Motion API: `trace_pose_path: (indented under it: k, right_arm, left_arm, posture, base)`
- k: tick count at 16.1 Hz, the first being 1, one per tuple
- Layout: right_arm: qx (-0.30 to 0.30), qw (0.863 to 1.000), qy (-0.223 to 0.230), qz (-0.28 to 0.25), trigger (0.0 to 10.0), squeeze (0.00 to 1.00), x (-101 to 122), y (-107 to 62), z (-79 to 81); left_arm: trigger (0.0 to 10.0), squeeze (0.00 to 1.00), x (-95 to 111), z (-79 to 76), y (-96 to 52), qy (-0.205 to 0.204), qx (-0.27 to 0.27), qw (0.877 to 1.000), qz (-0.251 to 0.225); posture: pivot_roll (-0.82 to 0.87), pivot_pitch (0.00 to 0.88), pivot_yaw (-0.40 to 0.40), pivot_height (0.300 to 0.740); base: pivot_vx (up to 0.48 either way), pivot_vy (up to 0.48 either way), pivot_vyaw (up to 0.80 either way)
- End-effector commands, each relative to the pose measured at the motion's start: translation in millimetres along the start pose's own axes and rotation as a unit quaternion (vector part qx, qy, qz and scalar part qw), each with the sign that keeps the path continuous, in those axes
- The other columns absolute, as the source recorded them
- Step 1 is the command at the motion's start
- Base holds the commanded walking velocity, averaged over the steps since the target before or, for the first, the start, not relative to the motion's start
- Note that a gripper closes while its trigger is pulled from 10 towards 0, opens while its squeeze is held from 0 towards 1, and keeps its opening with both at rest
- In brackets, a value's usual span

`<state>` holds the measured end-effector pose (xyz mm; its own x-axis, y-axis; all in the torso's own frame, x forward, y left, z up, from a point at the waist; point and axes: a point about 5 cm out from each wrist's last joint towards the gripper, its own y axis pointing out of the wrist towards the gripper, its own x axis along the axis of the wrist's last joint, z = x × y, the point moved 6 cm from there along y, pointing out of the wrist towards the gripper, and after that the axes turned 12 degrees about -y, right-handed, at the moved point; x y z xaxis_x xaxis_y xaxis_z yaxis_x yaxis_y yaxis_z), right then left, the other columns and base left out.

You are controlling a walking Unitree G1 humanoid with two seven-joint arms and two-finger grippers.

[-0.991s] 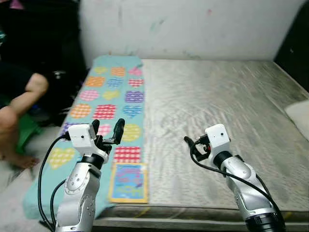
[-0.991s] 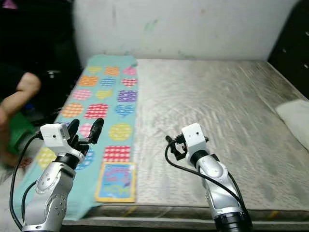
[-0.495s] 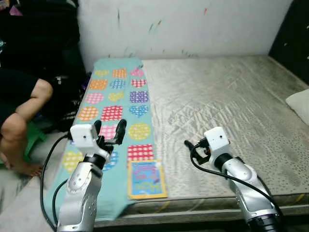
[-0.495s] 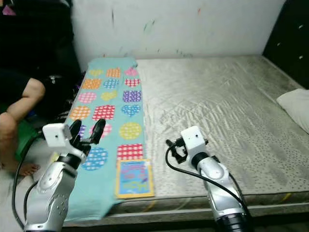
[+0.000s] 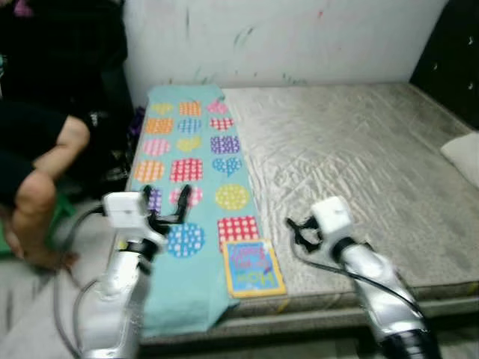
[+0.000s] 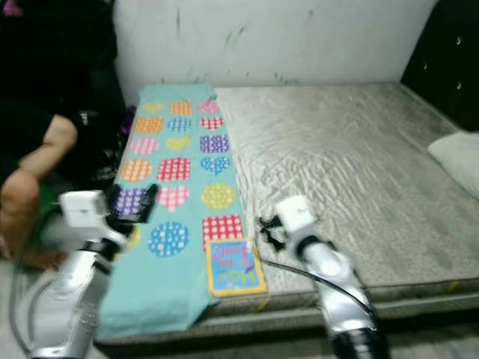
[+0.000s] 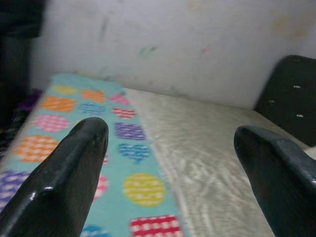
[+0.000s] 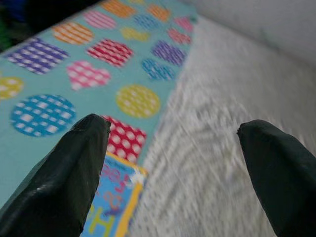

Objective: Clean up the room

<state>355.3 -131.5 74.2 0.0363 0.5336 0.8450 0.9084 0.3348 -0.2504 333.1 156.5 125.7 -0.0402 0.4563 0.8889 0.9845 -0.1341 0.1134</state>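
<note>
Cleanup barely begun, judged from the layout: teal cloth with coloured dotted patches (image 5: 187, 172) still spread along the grey quilted bed (image 5: 359, 157); blue picture book (image 5: 253, 267) lying at the near bed edge. Left tool (image 5: 166, 206) and right tool (image 5: 294, 228) both spread wide, empty. Camera shifted leftward versus earlier; current picture blurred, so probably walking.

The book (image 5: 254, 268) at the front edge of the bed has big letters on its blue cover, but they are too blurry to read. In the right wrist view a bit of the cover (image 8: 109, 207) shows parts of letters, and no whole word can be made out.
</note>
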Motion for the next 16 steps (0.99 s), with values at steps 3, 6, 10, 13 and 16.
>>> trace_pose_path:
  k: [3,6,10,13,16]
  right_arm:
    - [-0.027,0.998,0.059,0.010,10.0,0.00,4,2.2,-13.1]
    - [-0.091,0.992,0.083,0.023,10.0,0.00,-3,1.1,-37.8]
    - [-0.076,0.991,0.111,0.015,10.0,0.00,2,-0.2,-27.9]
    - [-0.073,0.991,0.109,0.011,10.0,0.00,4,0.2,-24.8]
    - [-0.060,0.993,0.103,0.024,10.0,0.00,-3,-4.1,-21.4]
  left_arm:
    - [10.0,0.00,2,-5.7,1.7,0.002,-0.011,1.000,-0.005]
    - [10.0,0.00,2,-5.1,2.7,0.000,-0.009,1.000,-0.003]
    - [10.0,0.00,3,-2.6,3.4,-0.001,-0.001,1.000,-0.005]
    - [10.0,0.00,3,-2.6,3.6,-0.002,-0.001,1.000,-0.005]
    - [10.0,0.00,-1,1.5,2.3,0.006,-0.003,1.000,0.013]
  posture:
    - [-0.08,0.000,0.015,0.740]
    - [-0.08,0.000,0.014,0.740]
    - [-0.08,0.000,0.015,0.740]
    - [-0.08,0.000,0.015,0.740]
    - [-0.08,0.000,0.011,0.740]
  base:
    - [0.000,0.000,0.00]
    - [0.000,0.000,0.00]
    - [0.000,0.000,-0.20]
    - [0.000,0.000,-0.80]
    - [0.000,0.000,-0.27]
